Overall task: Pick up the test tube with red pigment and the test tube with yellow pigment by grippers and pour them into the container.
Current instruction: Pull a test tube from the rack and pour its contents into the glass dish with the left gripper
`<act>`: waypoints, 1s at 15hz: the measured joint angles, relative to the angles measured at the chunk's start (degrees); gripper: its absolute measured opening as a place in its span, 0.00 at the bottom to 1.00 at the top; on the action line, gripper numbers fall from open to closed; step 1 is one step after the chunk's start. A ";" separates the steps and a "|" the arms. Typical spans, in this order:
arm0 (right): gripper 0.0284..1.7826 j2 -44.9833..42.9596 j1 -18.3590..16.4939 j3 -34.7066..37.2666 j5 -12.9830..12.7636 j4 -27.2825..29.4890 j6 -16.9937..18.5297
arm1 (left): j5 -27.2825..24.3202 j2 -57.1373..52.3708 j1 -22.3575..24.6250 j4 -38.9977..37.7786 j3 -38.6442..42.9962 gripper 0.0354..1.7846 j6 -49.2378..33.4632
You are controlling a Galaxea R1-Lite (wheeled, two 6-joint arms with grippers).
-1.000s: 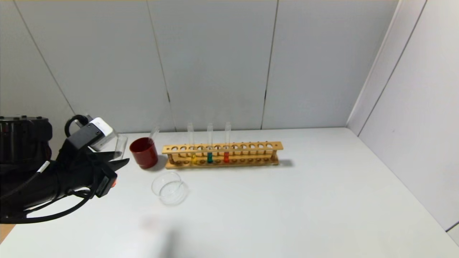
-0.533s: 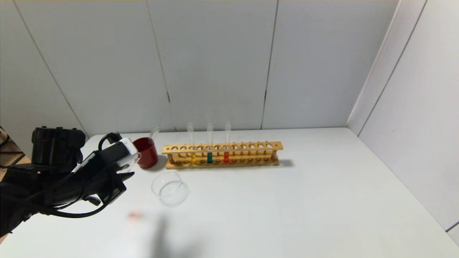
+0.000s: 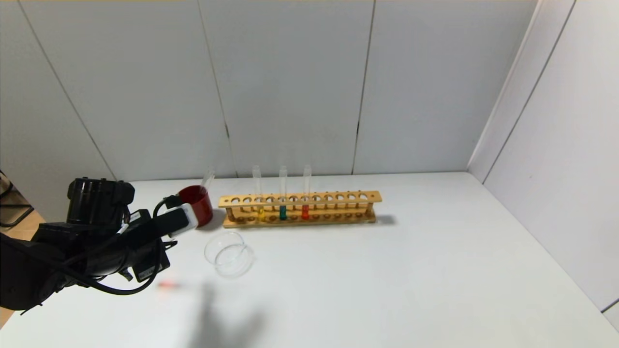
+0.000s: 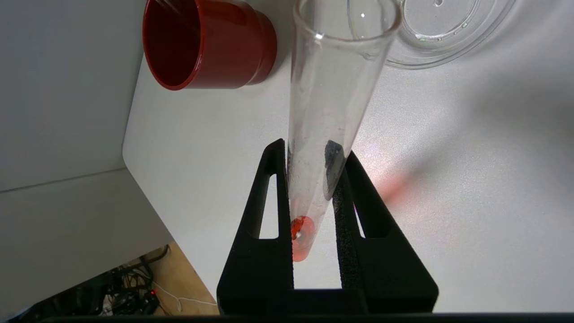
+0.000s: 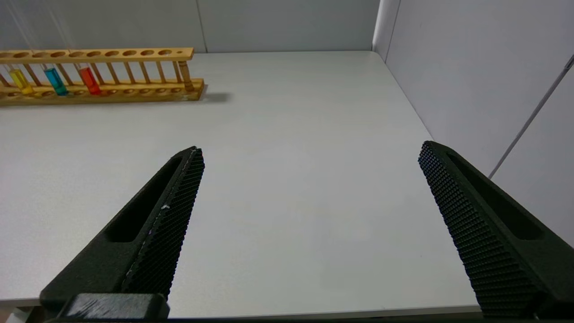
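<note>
Left gripper (image 4: 311, 154) was clamped on the test tube with red pigment (image 4: 329, 112), fingers (image 4: 269, 215) pinching its lower end where a small blob of orange-red liquid sat at the round bottom. Tube mouth pointed out toward the container (image 4: 441, 33) but its lip was not over the rim; red cup (image 4: 204, 42) lay off to one side of it. In the head view the left gripper (image 3: 164, 241) sat low over the table (image 3: 387, 280) at the front-left, just left of the container (image 3: 228, 253), with the red cup (image 3: 196, 205) behind it and a tube leaning inside that cup. Container looked empty apart from a few droplets. Test tube with yellow pigment (image 3: 258, 193) stood upright in the wooden rack (image 3: 300, 209), next to the teal tube (image 3: 283, 193) and a deeper red tube (image 3: 306, 192). Right gripper (image 5: 309, 161) was wide open, holding nothing, near the table's front-right edge, well apart from the rack (image 5: 98, 74).
</note>
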 joint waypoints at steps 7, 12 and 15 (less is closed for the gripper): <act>0.98 0.00 0.00 0.00 0.00 0.00 -0.02 | 5.81 3.04 -0.02 0.07 -4.11 0.16 10.95; 0.98 0.00 0.00 0.00 0.02 0.02 0.00 | 6.60 4.68 -0.33 0.22 -6.95 0.16 15.74; 0.98 0.00 0.00 0.00 0.02 0.00 0.00 | 6.95 5.45 -0.94 0.07 -7.22 0.16 17.34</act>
